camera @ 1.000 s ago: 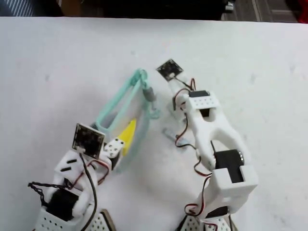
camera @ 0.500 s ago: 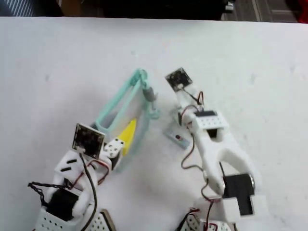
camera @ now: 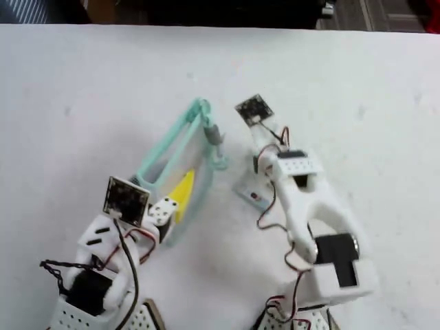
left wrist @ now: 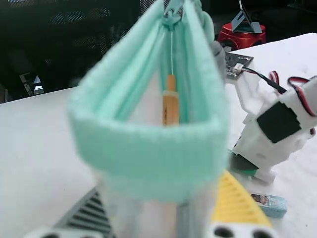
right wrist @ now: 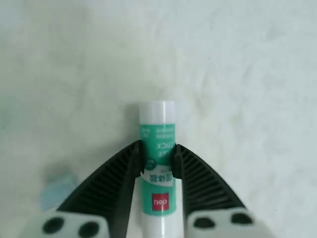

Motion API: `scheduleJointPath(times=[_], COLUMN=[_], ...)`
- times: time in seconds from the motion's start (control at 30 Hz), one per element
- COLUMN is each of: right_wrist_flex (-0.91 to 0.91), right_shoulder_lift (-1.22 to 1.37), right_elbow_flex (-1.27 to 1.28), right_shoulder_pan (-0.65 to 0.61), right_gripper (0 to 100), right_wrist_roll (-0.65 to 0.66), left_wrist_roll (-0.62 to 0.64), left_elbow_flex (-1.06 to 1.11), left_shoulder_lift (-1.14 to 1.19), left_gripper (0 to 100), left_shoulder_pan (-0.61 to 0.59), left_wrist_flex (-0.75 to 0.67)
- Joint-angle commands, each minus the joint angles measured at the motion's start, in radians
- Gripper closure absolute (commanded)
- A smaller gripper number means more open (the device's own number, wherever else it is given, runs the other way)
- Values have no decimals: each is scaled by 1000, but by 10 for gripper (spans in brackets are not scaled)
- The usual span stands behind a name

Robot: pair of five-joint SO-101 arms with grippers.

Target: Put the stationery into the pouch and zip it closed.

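White table [camera: 82, 82]. Left gripper [camera: 177, 196] clamps lower end of mint-green fabric pouch [left wrist: 148, 144], mouth gaping for loading. Right gripper [right wrist: 157, 151], frame centre, pinches green-and-white glue stick [right wrist: 157, 119], judged ready for transfer.

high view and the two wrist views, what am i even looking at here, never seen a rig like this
These are two small robot arms at a white table. The high view looks down from a fixed camera. Each wrist view comes from a camera mounted on one arm. The left gripper holds a mint-green pouch open, with an orange pull tab hanging from its zip. The right gripper is clamped on a glue stick. A small pale blue item, perhaps an eraser, lies on the table between the pouch and the right arm.
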Motion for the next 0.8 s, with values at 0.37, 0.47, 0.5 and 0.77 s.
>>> scheduleJointPath(times=[0.37,0.47,0.5,0.77], right_wrist_flex=[291,291,291,289], right_shoulder_lift=[217,217,217,217], right_elbow_flex=[-344,-344,-344,-344], right_shoulder_pan=[7,7,8,12], right_gripper=[887,928,947,979], right_wrist_roll=[-55,-57,-57,-58], left_wrist_roll=[-5,-5,-6,-3], left_elbow_flex=[-14,-14,-14,-14], left_shoulder_lift=[-15,-15,-15,-15], left_gripper=[812,812,812,812], left_shoulder_pan=[2,2,2,2], left_wrist_flex=[-9,-9,-9,-9])
